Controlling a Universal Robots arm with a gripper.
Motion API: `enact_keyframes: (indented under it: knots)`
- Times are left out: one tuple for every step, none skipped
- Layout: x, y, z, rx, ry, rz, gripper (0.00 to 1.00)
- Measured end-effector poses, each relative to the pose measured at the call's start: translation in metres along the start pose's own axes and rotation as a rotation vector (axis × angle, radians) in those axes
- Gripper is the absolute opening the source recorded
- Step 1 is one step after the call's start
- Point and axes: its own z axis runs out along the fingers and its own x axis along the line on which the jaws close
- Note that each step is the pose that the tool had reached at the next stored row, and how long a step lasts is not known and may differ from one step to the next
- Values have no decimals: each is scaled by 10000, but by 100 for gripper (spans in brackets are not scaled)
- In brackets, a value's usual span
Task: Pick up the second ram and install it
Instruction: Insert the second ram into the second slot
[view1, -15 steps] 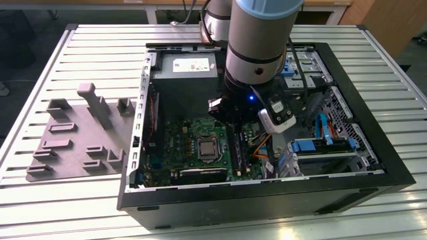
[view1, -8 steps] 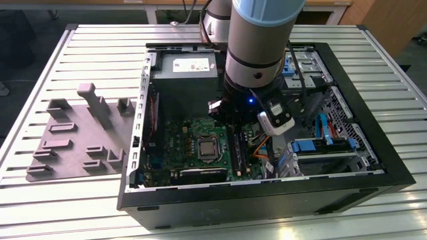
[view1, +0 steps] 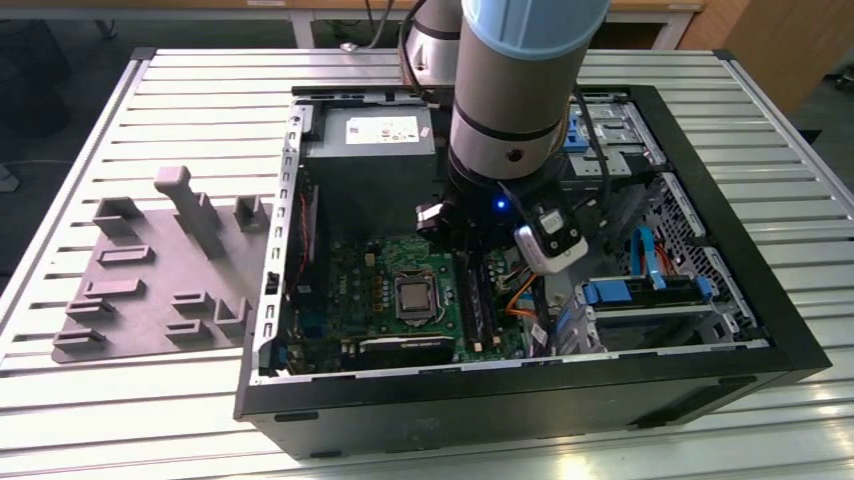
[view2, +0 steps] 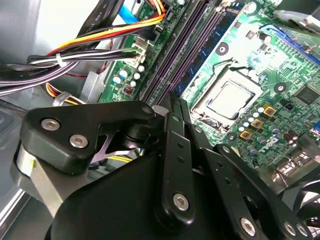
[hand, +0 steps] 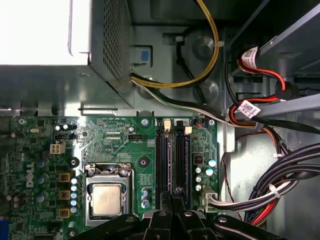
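Now arm vertical inside case (view1: 747, 360), gripper (hand: 172, 199) clenched, tips over RAM slots (hand: 171, 160) w/ sticks.

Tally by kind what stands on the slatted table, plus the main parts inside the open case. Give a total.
Computer case: 1
Grey fixture plate: 1
Robot arm: 1
Power supply: 1
Processor: 1
Total: 5
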Motion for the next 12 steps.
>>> enact_keyframes:
  knots:
    - [0, -1, 6, -3, -3, -5, 12]
    - [0, -1, 12, -9, -6, -12, 12]
    - [1, -2, 18, -18, -9, -18, 12]
    - [1, -2, 21, -23, -11, -23, 12]
    - [1, -2, 25, -29, -13, -28, 12]
    - [1, -2, 29, -33, -15, -31, 12]
    - [1, -2, 32, -35, -15, -35, 12]
    - [2, -2, 36, -35, -16, -37, 12]
    - [2, -3, 41, -36, -16, -38, 12]
    - [2, -3, 45, -35, -16, -39, 12]
    - [2, -3, 50, -35, -16, -40, 12]
    - [2, -4, 55, -35, -16, -40, 12]
